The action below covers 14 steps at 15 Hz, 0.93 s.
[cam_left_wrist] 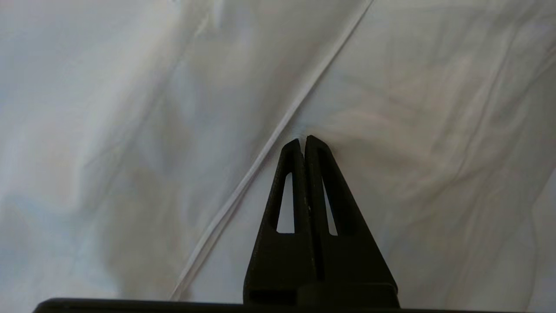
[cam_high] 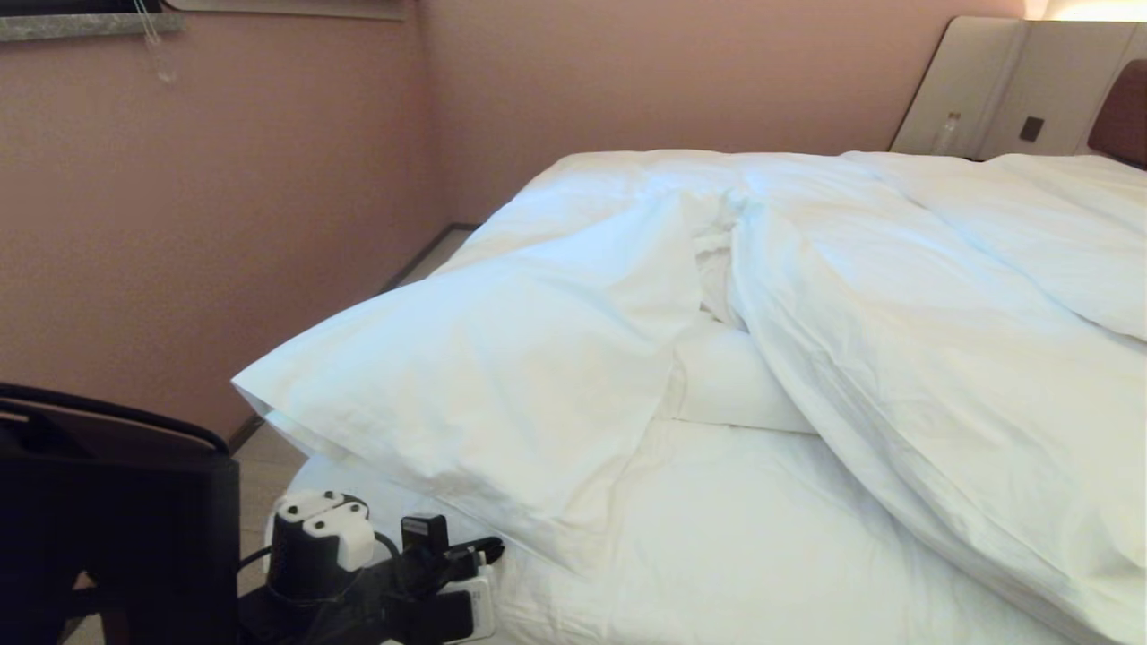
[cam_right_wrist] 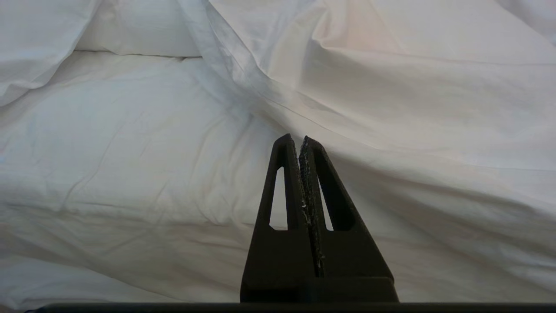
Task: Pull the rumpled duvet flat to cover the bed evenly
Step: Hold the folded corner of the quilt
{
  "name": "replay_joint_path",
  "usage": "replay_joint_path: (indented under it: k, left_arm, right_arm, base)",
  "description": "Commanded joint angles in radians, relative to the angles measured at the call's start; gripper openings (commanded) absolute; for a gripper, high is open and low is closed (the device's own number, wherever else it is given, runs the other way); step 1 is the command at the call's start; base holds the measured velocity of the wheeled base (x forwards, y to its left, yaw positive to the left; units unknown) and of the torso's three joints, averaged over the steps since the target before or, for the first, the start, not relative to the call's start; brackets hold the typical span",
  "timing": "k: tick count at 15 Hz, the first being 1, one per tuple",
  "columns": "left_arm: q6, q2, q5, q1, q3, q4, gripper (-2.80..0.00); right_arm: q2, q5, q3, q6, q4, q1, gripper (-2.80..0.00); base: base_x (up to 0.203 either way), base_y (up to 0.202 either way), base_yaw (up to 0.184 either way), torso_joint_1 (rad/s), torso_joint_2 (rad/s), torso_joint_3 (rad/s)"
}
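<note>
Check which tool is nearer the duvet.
Left. The left tool is shut on nothing, its tips beside the duvet seam; the right tool, shut, points at a fold without touching.

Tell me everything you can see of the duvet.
The duvet is thick, puffy white cloth with soft creases, not yet flat. It lies bunched in two humps with a valley between, the mattress sheet bare at the near end of the bed. One flap lifts over the near left corner. The left tool is shut with its tips against a stitched hem; no cloth is pinched.
</note>
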Motion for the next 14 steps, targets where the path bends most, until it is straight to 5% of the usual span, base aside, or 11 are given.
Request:
replay_joint_path:
  k: [1, 6, 7, 14]
  left_arm:
    - [0.005, 0.015, -0.001, -0.004, -0.007, -0.048, -2.8]
    - [-0.005, -0.05, 0.02, -0.006, 0.036, -0.048, -2.8]
    - [-0.005, -0.048, 0.042, -0.013, 0.041, -0.048, 0.0]
    - [-0.007, 0.003, 0.089, -0.03, -0.009, -0.048, 0.0]
  right_arm:
    - [0.0, 0.001, 0.0, 0.0, -0.001, 0.0, -2.8]
    - [0.0, 0.001, 0.0, 0.0, -0.001, 0.0, -2.8]
    - [0.0, 0.001, 0.0, 0.0, -0.001, 0.0, -2.8]
    - [0.0, -0.001, 0.0, 0.0, 0.001, 0.0, -2.8]
  base:
    - [0.0, 0.0, 0.0, 0.0, 0.0, 0.0]
    - [0.0, 0.0, 0.0, 0.0, 0.0, 0.0]
    - [0.0, 0.0, 0.0, 0.0, 0.0, 0.0]
    - [0.0, 0.0, 0.0, 0.0, 0.0, 0.0]
